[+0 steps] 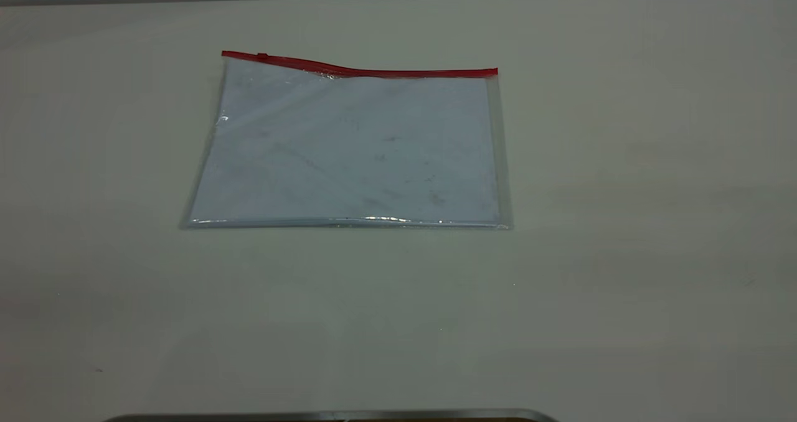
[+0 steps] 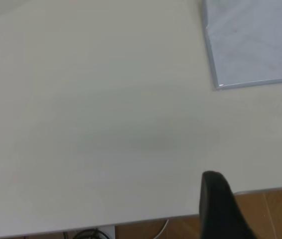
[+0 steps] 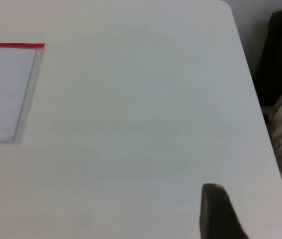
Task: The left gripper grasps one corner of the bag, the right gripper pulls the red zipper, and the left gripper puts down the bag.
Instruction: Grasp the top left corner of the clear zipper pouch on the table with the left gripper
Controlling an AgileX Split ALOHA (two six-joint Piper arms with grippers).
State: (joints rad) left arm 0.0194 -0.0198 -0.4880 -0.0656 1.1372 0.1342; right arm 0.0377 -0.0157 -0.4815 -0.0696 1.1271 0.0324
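Exterior view: I see the bag (image 1: 348, 151) lying flat on the white table (image 1: 622, 223), well apart from every table edge, bare surface all round it
Red zipper (image 1: 373, 71): runs along the bag's far long edge, bowed up toward its left end, where the slider sits
Left wrist view: shows me one all-clear corner of the bag (image 2: 253, 45), the table's edge and wood floor (image 2: 270, 209) past it
Left gripper (image 2: 220, 211): one black finger in shot, well away from the bag; it is partly open
Right wrist view: here I see another corner of the bag (image 3: 37, 46) close, plus a rounded table corner
Right gripper (image 3: 220, 214): one dark finger near the table edge; partly open
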